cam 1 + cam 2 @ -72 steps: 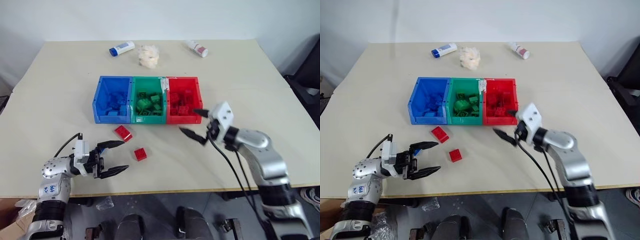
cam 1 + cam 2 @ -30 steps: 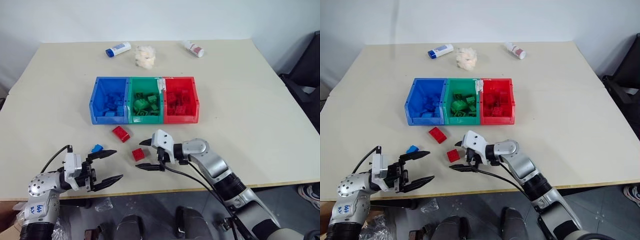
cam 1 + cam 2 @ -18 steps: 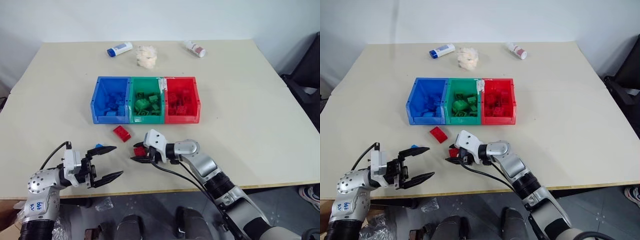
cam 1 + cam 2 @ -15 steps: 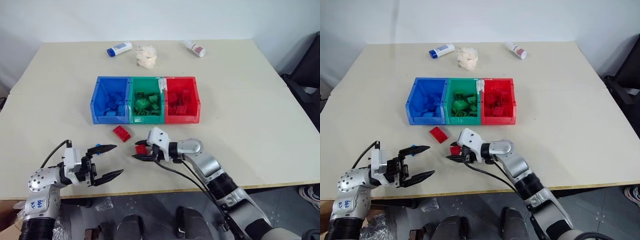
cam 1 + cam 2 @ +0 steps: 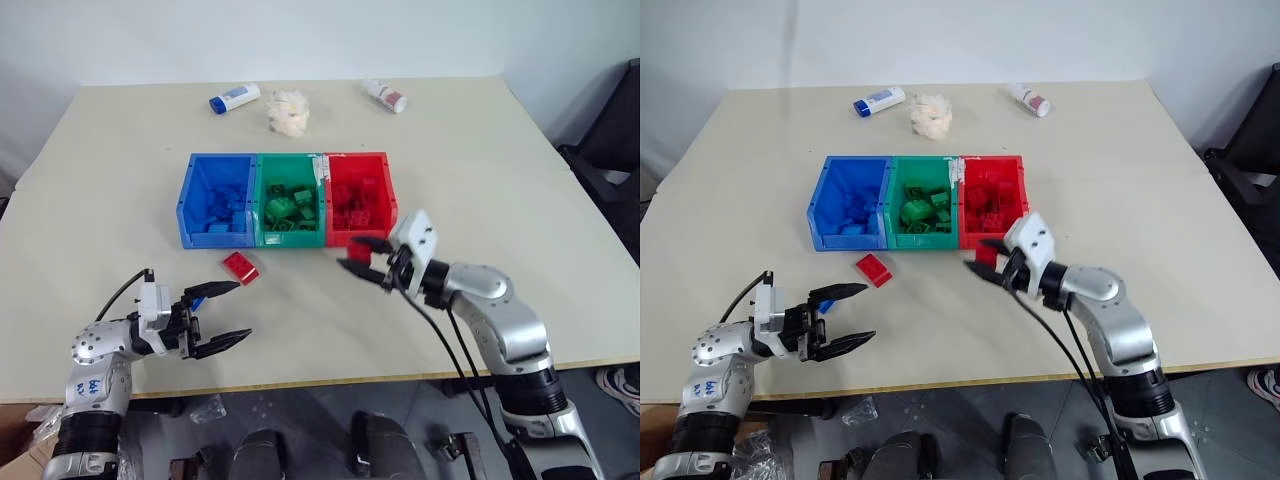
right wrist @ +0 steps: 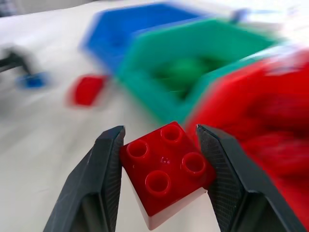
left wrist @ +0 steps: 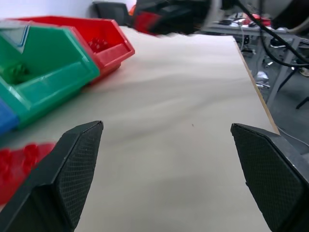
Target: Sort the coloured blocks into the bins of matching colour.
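My right gripper (image 5: pixel 352 256) is shut on a small red block (image 6: pixel 166 169) and hangs well above the table, at the front wall of the red bin (image 5: pixel 390 205). The red bin is joined to the green bin (image 5: pixel 290 240) and the blue bin (image 5: pixel 185 205); each holds several blocks of its own colour. A second red block (image 5: pixel 240 267) lies on the table in front of the blue bin. Near the front left edge my left gripper (image 5: pixel 225 314) stands open and holds nothing. A small blue block (image 6: pixel 33 80) lies close beside its upper finger.
Two white tubes (image 5: pixel 233 97) (image 5: pixel 384 95) and a fluffy white wad (image 5: pixel 290 110) lie at the far side of the table. A dark chair (image 5: pixel 610 150) stands off the right edge. Open tabletop stretches right of the bins.
My right gripper shut on the red block near the table's front, lifted it and carried it right and back to the red bin's front. The left gripper stayed open, almost still.
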Controlling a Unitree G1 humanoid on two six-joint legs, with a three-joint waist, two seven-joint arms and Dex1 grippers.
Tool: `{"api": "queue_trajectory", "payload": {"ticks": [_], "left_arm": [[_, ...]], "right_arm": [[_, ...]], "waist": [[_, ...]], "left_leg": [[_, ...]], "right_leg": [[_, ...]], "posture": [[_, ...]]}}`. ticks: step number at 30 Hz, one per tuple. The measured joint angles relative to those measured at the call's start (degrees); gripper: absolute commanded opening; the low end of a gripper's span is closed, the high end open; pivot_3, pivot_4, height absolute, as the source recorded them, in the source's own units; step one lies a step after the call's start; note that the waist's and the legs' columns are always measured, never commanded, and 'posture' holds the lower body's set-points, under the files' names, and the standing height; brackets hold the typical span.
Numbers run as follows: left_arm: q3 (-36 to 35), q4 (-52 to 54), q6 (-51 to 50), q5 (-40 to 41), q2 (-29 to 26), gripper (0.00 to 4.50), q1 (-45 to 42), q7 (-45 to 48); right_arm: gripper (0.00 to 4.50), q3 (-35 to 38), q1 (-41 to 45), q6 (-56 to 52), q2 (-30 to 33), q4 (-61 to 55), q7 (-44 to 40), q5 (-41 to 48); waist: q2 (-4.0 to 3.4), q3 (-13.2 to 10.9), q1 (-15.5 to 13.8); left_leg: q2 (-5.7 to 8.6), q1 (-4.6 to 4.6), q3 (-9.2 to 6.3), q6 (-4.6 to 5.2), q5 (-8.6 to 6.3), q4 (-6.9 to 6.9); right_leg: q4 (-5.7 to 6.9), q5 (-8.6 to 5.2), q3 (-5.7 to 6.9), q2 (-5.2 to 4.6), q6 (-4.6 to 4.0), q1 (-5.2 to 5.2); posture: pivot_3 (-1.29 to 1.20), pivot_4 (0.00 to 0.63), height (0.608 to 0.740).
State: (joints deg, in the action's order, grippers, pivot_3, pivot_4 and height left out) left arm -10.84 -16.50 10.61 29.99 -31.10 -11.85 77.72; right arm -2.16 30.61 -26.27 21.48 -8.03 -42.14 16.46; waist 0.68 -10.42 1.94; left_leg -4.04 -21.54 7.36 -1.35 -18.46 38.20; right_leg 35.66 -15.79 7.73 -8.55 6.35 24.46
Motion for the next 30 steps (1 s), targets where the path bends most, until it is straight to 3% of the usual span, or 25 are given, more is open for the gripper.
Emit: {"api": "queue_trajectory", "payload": {"ticks": [4, 8, 11, 12, 18, 25, 30], "left_arm": [[0.5, -1.26, 0.39, -0.29, 0.53, 4.5, -1.2, 0.43], [0.74, -2.43, 0.68, -0.99, 0.92, 4.5, -1.75, 0.55], [0.75, -2.43, 0.98, -1.08, 0.94, 4.5, -2.07, 0.61], [0.74, -2.43, 1.08, -1.08, 0.94, 4.5, -2.07, 0.63], [0.63, -2.37, 1.13, -1.09, 0.91, 4.5, -1.94, 0.66], [0.1, -1.78, 0.98, -1.08, 0.57, 4.5, -0.86, -0.41], [-2.5, 2.7, -0.4, -0.6, -0.86, 4.5, 0.86, -3.94]], "right_arm": [[1.99, 0.44, 6.2, 3.25, -0.51, 7.97, 2.29, -1.64], [3.3, 0.29, 12.37, 7.32, -2.39, 19.51, 5.24, -4.41], [4.31, 0.26, 13.67, 9.24, -2.93, 22.13, 5.66, -5.01], [4.46, 0.23, 13.63, 9.65, -2.95, 22.29, 5.57, -5.01], [4.46, 0.16, 9.21, 8.87, -0.38, 16.32, 2.07, -3.9], [4.46, 0.64, -5.26, 4.52, 12.88, 0.68, -12.0, 3.07], [4.46, 2.73, -12.7, 6.42, 20.76, -1.59, -21.23, 5.66]], "waist": [[0.0, 0.0, -0.08], [0.0, 0.0, 0.04], [0.0, 0.0, 0.02], [0.0, 0.0, 0.02], [0.0, 0.0, -0.3], [0.0, 0.0, -0.43], [0.03, -0.01, -0.1]], "left_leg": [[0.0, -0.01, 0.03, 0.01, -0.01, -0.03], [0.0, -0.02, 0.1, 0.01, 0.0, -0.02], [0.0, -0.02, 0.1, 0.01, 0.0, -0.05], [0.0, -0.03, 0.1, 0.01, -0.01, -0.05], [0.0, -0.04, 0.1, 0.02, -0.01, -0.05], [0.01, -0.06, 0.09, 0.1, -0.06, -0.01], [0.0, 0.02, 0.15, 0.11, -0.07, 0.03]], "right_leg": [[-0.03, 0.0, 0.0, 0.0, 0.0, 0.01], [-0.03, 0.01, -0.05, 0.0, 0.02, 0.05], [-0.03, 0.01, -0.05, 0.0, 0.02, 0.06], [-0.04, 0.01, -0.06, -0.01, 0.02, 0.06], [-0.07, 0.02, -0.06, -0.01, 0.04, 0.05], [-0.15, 0.05, -0.09, -0.01, 0.1, 0.03], [-0.13, 0.07, -0.15, -0.01, 0.11, 0.0]], "posture": [[0.0, 0.15, 0.74], [0.0, 0.15, 0.74], [0.0, 0.15, 0.74], [0.0, 0.15, 0.74], [0.0, 0.15, 0.74], [0.0, 0.15, 0.74], [0.0, 0.15, 0.74]]}}
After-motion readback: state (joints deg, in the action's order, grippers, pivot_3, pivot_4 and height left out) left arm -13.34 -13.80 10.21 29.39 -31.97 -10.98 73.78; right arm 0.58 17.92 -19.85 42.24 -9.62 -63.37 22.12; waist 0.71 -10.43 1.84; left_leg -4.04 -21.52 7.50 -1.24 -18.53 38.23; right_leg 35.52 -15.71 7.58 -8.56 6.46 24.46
